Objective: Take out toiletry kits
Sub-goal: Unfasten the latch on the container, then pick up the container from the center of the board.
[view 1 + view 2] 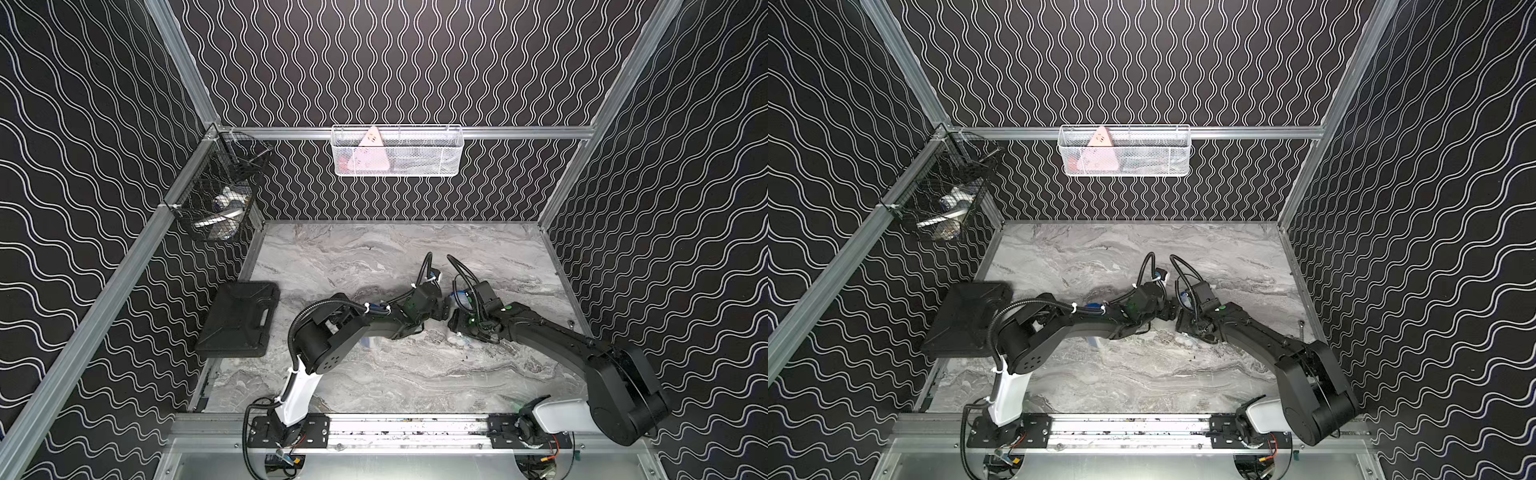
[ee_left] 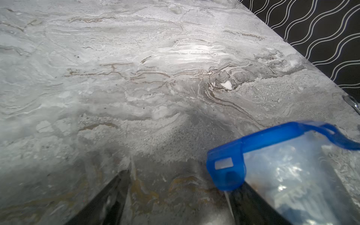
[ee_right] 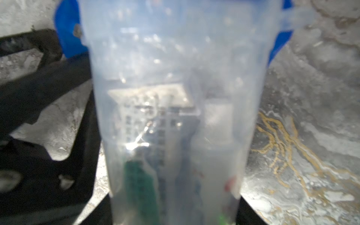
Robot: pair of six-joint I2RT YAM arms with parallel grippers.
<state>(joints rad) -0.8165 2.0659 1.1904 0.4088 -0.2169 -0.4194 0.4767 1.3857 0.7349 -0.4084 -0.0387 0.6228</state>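
Toiletry kit (image 3: 175, 97), clear cup w/ blue lid (image 2: 233, 155), is being held low over marble table (image 2: 136, 78) centre, right gripper (image 1: 459, 328) clamping its body. Left gripper (image 2: 175, 181) jaws are standing apart, one finger beside lid; nudging it risks twisting slick cup loose.

surface: grey marble-look tabletop (image 1: 374, 249) | on it: black hard case (image 1: 239, 320), over left edge | toiletry kit (image 1: 373, 345), right of case, mostly hidden | small metal piece (image 1: 572, 322), far right of case
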